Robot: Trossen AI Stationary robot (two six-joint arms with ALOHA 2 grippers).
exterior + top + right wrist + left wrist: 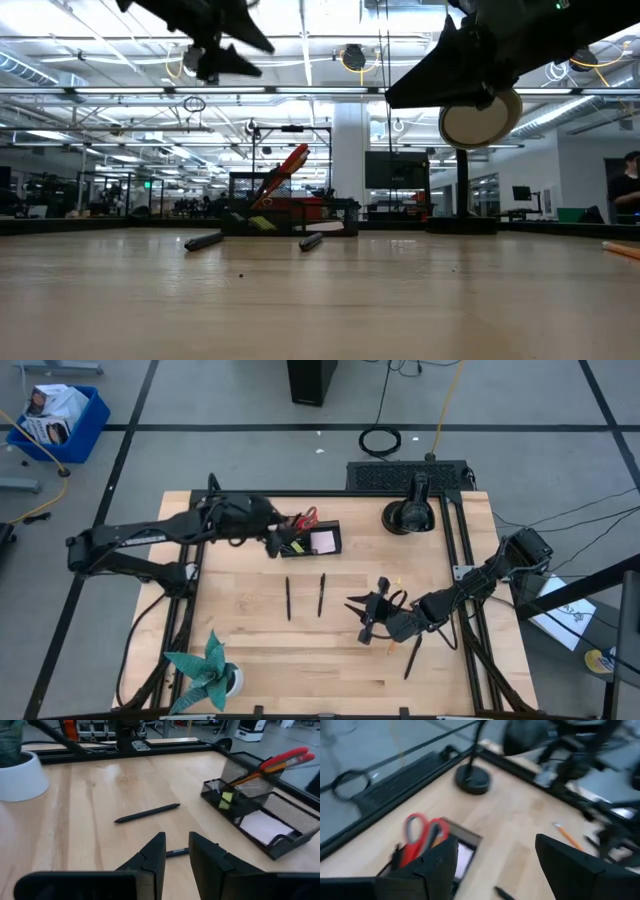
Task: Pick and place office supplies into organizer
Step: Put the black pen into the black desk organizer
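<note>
Two arms in play, noted left to right across the high view.

Left gripper (272, 542) sits at the organizer's (311, 540) nine o'clock edge, over the cup section. My left wrist view shows its fingers (437, 865) spread wide with nothing between them, which I read as a drop just made. Red-handled scissors (306, 516) and an orange pencil (250, 777) stand tilted in the cup; the pink sticky-note pad (323, 541) lies flat in the low tray.

Two black pens (288, 599) lie side by side on the bare wood at six o'clock of the organizer, well apart from it. Not yet collected.

Right gripper (368, 617) hangs above the table at four o'clock of the pens. Its fingers (152, 855) stand close with a narrow gap, holding nothing. I judge it lined up toward a pen.

Another pen (411, 658) lies at its five o'clock, and an orange pencil (565, 835) just beside it.
</note>
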